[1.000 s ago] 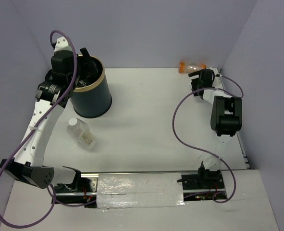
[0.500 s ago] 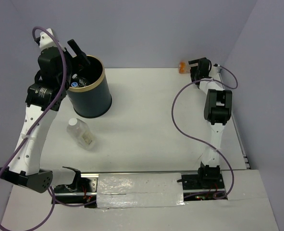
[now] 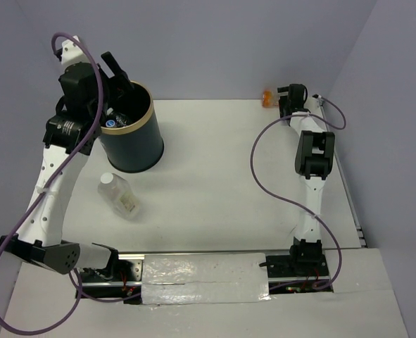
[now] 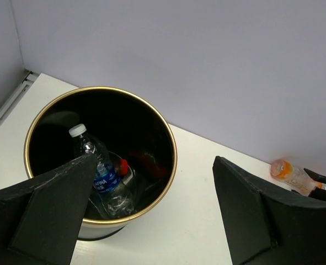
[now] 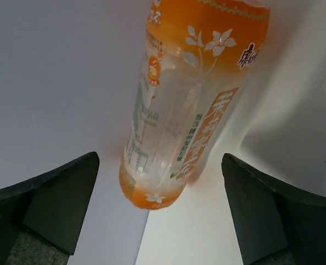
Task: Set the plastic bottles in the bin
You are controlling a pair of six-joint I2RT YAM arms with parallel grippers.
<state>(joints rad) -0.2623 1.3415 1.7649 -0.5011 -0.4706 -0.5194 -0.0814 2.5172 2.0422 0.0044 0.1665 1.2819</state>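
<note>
The dark bin (image 3: 131, 137) with a gold rim (image 4: 172, 160) stands at the back left. Inside it lie a blue-label bottle (image 4: 103, 178) and a red-capped bottle (image 4: 125, 169). My left gripper (image 3: 120, 83) is open and empty above the bin's rim. A squat white-capped bottle (image 3: 120, 196) lies on the table in front of the bin. The orange-tinted bottle (image 5: 190, 99) lies against the back wall at the far right; it also shows in the top view (image 3: 268, 96) and the left wrist view (image 4: 293, 174). My right gripper (image 3: 290, 98) is open just before its base, not touching it.
The white table (image 3: 215, 176) is walled by lilac panels at the back and sides. A rail runs along the right edge (image 3: 352, 204). The arm bases and taped strip (image 3: 204, 278) sit at the near edge.
My left gripper has risen a little and stands open above the bin's rim. My right arm has stretched to the back wall, nearing the orange-tinted bottle.
</note>
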